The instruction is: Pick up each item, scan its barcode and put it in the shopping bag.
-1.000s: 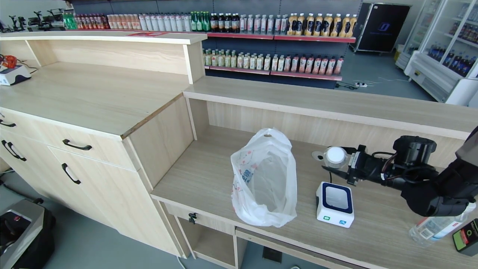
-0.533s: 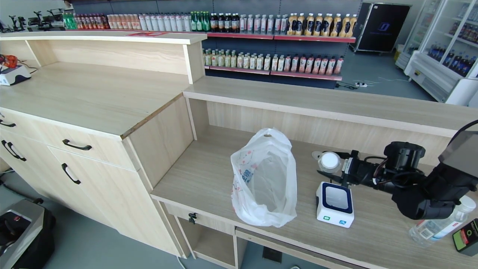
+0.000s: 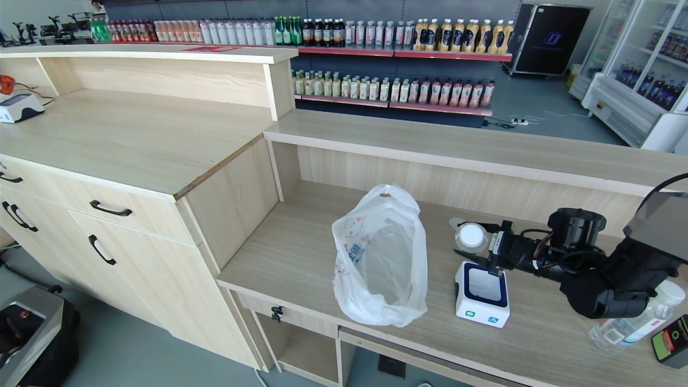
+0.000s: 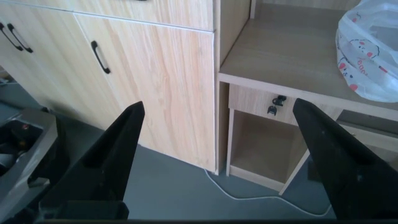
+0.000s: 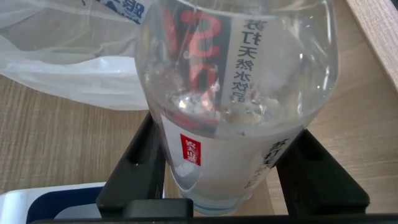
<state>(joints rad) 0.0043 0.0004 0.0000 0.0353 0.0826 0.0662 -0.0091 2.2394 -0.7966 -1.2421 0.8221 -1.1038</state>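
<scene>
We record the wooden checkout counter as the work surface, with a drawer cabinet adjoining it on the robot's left.

The white plastic shopping bag stands slumped on the counter near its front edge. How wide its mouth gapes we cannot tell.

The right gripper hangs over the counter to the right of the bag. Its two fingers are clamped on either side of a clear water bottle, well below the cap.

The left gripper hangs over the floor in front of the cabinet, spread wide and holding nothing. It is well apart from the work, so the right arm is plainly the nearer.

The barcode scanner sits just right of the bag, window facing up.

The held bottle stands roughly upright, white cap uppermost. It hangs above the scanner's far edge, not squarely over the window. We see printed label but no barcode.

In our judgement the coming move turns on this: the bottle must come nearer, over the window, with its code turned down to it. The bag then lies to the left. Nothing stands between bottle, scanner and bag.

A second water bottle stands at the counter's right end, a dark packet just beside it.
</scene>
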